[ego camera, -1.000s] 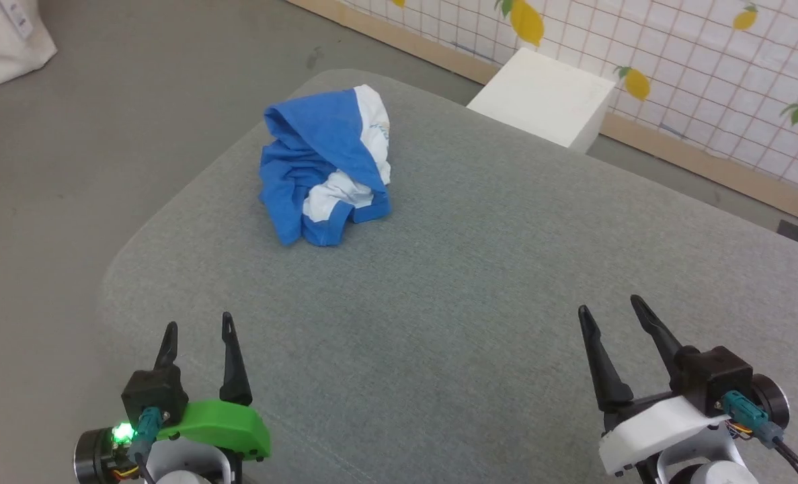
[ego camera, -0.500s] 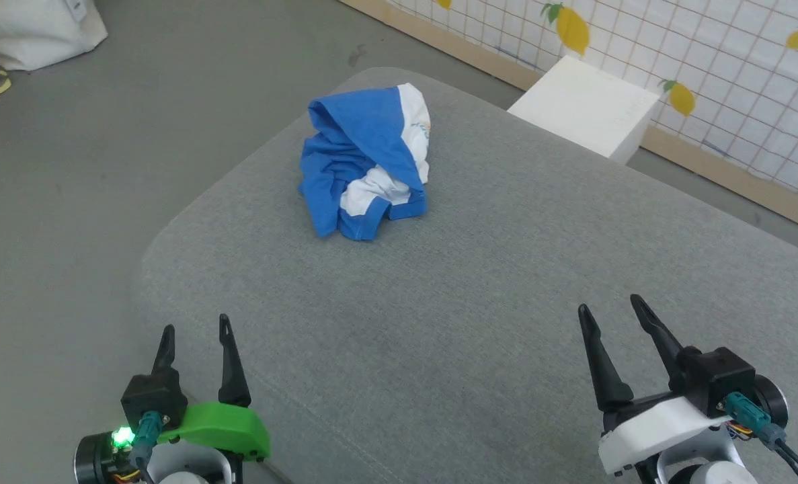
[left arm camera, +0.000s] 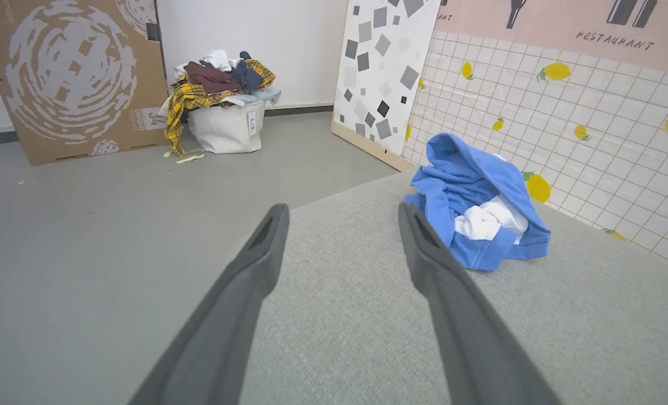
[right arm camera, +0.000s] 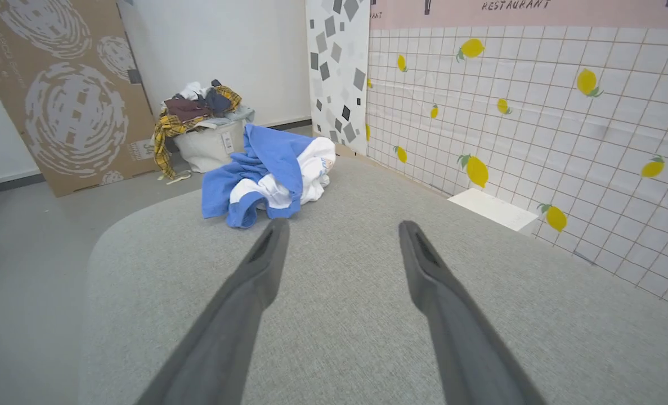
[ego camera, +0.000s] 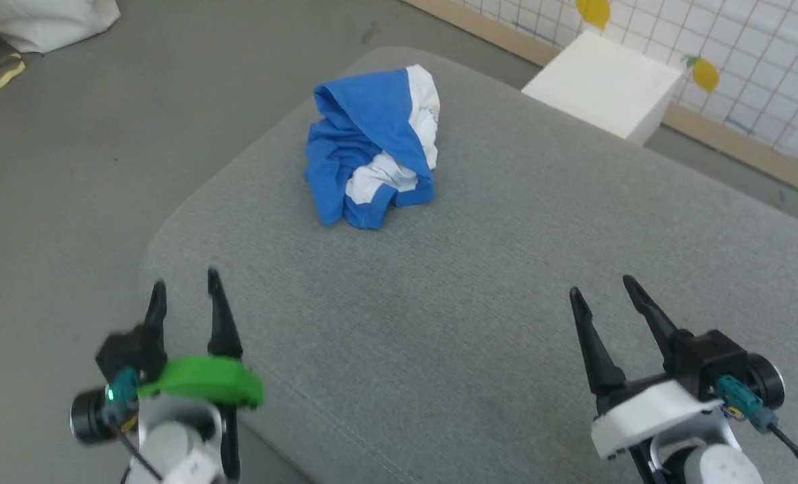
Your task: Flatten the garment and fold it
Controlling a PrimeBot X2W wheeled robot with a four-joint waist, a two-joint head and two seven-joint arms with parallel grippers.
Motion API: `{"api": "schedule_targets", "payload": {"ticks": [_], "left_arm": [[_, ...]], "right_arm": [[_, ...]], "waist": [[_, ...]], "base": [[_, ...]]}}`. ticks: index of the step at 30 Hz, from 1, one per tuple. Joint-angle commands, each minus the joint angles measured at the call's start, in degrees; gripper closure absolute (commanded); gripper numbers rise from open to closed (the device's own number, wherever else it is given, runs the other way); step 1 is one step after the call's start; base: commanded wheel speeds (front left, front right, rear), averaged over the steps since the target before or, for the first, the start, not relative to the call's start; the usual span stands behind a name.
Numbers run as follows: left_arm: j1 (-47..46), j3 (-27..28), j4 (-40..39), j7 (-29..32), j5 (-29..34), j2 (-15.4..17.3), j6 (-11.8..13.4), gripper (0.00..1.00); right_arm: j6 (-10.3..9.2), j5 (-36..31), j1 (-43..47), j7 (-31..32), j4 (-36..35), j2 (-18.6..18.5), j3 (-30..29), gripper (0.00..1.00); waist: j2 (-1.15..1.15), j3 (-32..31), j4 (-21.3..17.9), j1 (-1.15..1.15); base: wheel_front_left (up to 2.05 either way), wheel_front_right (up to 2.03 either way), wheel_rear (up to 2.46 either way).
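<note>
Forward a touch has come the left gripper (ego camera: 185,279), jaws wide and empty. One garment (ego camera: 372,144) lies as before, a crumpled heap at the grey cushion's (ego camera: 472,302) far left, well apart from both grippers. Near right, the right gripper (ego camera: 602,286) gapes empty too. One white box (ego camera: 604,84) stands beyond.

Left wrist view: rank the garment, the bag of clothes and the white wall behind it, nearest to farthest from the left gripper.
1. garment, on the grey surface, right of the left gripper.
2. bag of clothes, on the floor, ahead and left.
3. white wall, behind the bag.
</note>
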Motion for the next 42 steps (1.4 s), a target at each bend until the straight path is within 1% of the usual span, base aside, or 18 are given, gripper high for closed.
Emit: {"api": "schedule_targets", "payload": {"ticks": [1, 5, 9, 12, 15, 18, 21, 25, 27, 32, 37, 39, 40, 41, 42], "left_arm": [[-3.6, 0.0, 0.7, 0.4, -1.3, 0.1, -1.1, 0.00], [-12.8, 1.0, 2.7, 3.4, -4.1, 2.0, -3.7, 0.00], [-22.3, 2.4, 4.4, 7.0, -6.3, 5.1, -5.8, 0.00], [-29.2, 3.8, 6.2, 11.2, -8.5, 7.9, -7.4, 0.00], [-34.7, 5.3, 8.1, 16.3, -11.0, 10.6, -8.3, 0.00], [-39.3, 6.6, 10.4, 22.2, -12.1, 14.8, -8.6, 0.00], [-42.0, 8.6, 12.3, 27.6, -13.6, 18.1, -7.4, 0.00], [-42.7, 10.6, 14.1, 34.6, -15.3, 20.6, -5.1, 0.00], [-42.2, 11.2, 14.7, 37.9, -16.1, 21.1, -4.1, 0.00], [-39.4, 12.1, 16.2, 46.9, -17.7, 21.7, -0.2, 0.00], [-34.7, 12.9, 15.6, 54.7, -19.4, 21.2, 3.0, 0.00], [-32.9, 12.6, 14.9, 57.1, -19.7, 21.0, 3.7, 0.00], [-32.2, 12.4, 14.4, 57.7, -19.6, 21.1, 3.7, 0.73], [-31.5, 12.1, 13.5, 57.8, -19.5, 21.3, 3.3, 1.00], [-31.1, 12.1, 12.8, 57.2, -19.4, 21.5, 2.8, 1.00]], "right_arm": [[-0.09, -0.9, -1.5, 0.5, -0.7, 0.0, 0.2, 0.00], [-0.09, -2.9, -3.8, 2.0, -2.6, 0.0, 0.6, 0.00], [-0.09, -4.5, -6.4, 2.8, -4.0, -0.1, 1.5, 0.00], [-0.09, -4.9, -8.7, 2.8, -4.8, -0.3, 2.0, 0.00], [-0.09, -4.9, -10.5, 2.4, -5.1, -0.4, 2.2, 0.00], [-0.09, -4.8, -11.9, 1.7, -4.9, -0.4, 2.5, 0.00], [-0.09, -4.4, -13.0, 1.0, -4.6, -0.3, 3.0, 0.00], [-0.09, -3.8, -14.1, -0.1, -4.3, -0.2, 2.9, 0.00], [-0.09, -3.6, -14.5, -0.5, -4.1, -0.2, 2.8, 0.00], [-0.09, -3.3, -15.1, -1.0, -3.5, -0.1, 3.1, 0.00], [-0.09, -2.9, -15.5, -1.6, -2.2, -0.1, 3.3, 0.00], [-0.09, -2.8, -15.5, -1.8, -1.6, 0.0, 3.3, 0.00], [-0.09, -2.8, -15.5, -1.9, -1.3, 0.0, 3.4, 0.00], [-0.09, -2.7, -15.6, -2.0, -1.0, 0.0, 3.4, 0.00], [-0.09, -2.7, -15.5, -2.2, -0.7, 0.0, 3.4, 0.00]], "waist": [[0.00, 4.6, -4.0, 0.00], [0.00, 10.8, -8.8, 0.00], [0.00, 17.4, -14.3, 0.00], [0.00, 22.2, -18.4, 0.00], [0.00, 25.8, -21.9, 0.00], [0.00, 29.0, -25.4, 0.00], [0.00, 31.5, -28.5, 0.00], [0.00, 34.1, -31.5, 0.00], [0.00, 35.1, -32.4, 0.00], [0.00, 36.4, -33.6, 0.00], [0.00, 35.7, -33.9, 0.00], [0.00, 34.7, -33.8, 0.00], [0.00, 34.2, -33.7, 0.00], [0.00, 33.4, -33.5, 0.00], [0.00, 32.6, -33.4, 0.00]], "base": [[0.00, 0.00, 0.00], [0.00, 0.00, 0.00], [0.00, 0.00, 0.00], [0.00, 0.00, 0.00], [0.00, 0.00, 0.00], [0.00, 0.00, 0.00], [0.00, 0.00, 0.00], [0.00, 0.00, 0.00], [0.00, 0.00, 0.00], [0.00, 0.00, 0.00], [0.00, 0.00, 0.00], [0.00, 0.00, 0.00], [0.00, 0.00, 0.00], [0.00, 0.00, 0.00], [0.00, 0.00, 0.00]]}}
